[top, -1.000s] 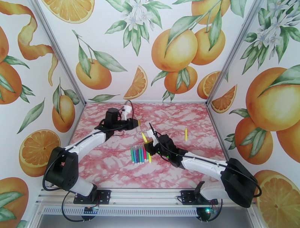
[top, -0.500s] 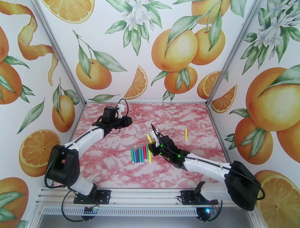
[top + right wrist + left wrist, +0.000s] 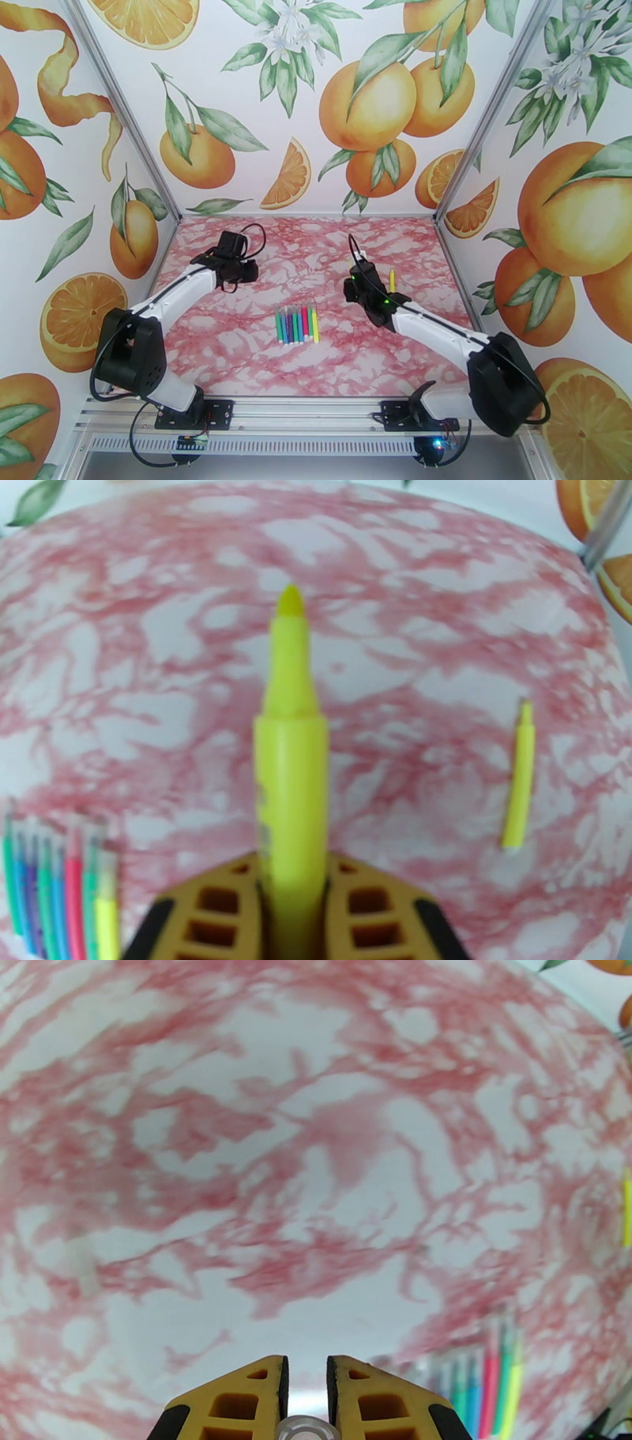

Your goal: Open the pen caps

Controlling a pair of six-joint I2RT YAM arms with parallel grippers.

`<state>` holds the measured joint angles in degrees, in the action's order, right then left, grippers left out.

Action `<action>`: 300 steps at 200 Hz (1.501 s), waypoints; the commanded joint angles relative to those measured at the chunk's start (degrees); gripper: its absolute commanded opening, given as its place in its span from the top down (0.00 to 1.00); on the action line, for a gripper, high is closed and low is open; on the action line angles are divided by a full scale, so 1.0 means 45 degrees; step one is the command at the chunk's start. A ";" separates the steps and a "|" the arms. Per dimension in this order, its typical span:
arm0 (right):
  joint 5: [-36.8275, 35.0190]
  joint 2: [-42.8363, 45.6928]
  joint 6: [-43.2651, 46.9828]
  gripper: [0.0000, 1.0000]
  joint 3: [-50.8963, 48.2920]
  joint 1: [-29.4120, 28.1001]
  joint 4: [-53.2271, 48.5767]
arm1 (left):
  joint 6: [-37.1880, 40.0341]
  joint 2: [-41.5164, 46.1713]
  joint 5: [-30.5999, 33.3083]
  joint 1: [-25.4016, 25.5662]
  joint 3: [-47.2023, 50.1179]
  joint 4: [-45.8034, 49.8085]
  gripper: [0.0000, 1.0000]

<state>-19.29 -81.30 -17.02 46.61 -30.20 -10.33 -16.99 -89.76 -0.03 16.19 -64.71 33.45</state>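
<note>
My right gripper [image 3: 355, 278] is shut on a yellow pen [image 3: 291, 740] right of the table's middle. That pen's bare tip points away from the wrist camera and no cap sits on it. A row of several coloured pens [image 3: 296, 324] lies side by side at the middle, also at the lower left in the right wrist view [image 3: 55, 883] and low right in the left wrist view [image 3: 474, 1378]. Whether the pen caps are on them is too blurred to tell. My left gripper [image 3: 243, 272] hovers left of the row, jaws nearly together [image 3: 306, 1370], with what looks like a small clear pen cap between the fingertips.
A loose yellow pen [image 3: 392, 281] lies alone to the right of my right gripper, also seen in the right wrist view [image 3: 517, 780]. The pink marble table [image 3: 237, 355] is walled by orange-print panels on three sides, and the arm bases stand at the near edge.
The two grippers were close together above the row and have parted. The left one drew back to the left; the right one carried the yellow pen back and to the right.
</note>
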 commanded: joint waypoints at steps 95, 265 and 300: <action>-0.1006 -0.3495 0.0464 0.96 0.2826 0.2862 -0.3057 | 0.0877 -0.2721 0.3095 -0.0473 -0.1619 0.1230 1.00; -0.1645 -0.6068 0.0909 0.92 0.4540 0.3755 -0.4258 | 0.1160 -0.5002 0.4310 -0.0958 -0.2786 0.2228 0.92; -0.1568 -0.6132 0.0904 0.89 0.4605 0.3817 -0.4277 | 0.1184 -0.5305 0.4506 -0.0945 -0.2964 0.2289 0.91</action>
<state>-25.12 -108.22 -13.45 65.91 -13.47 -28.62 -11.97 -112.33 18.79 12.12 -75.99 42.87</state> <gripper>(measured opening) 0.181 0.170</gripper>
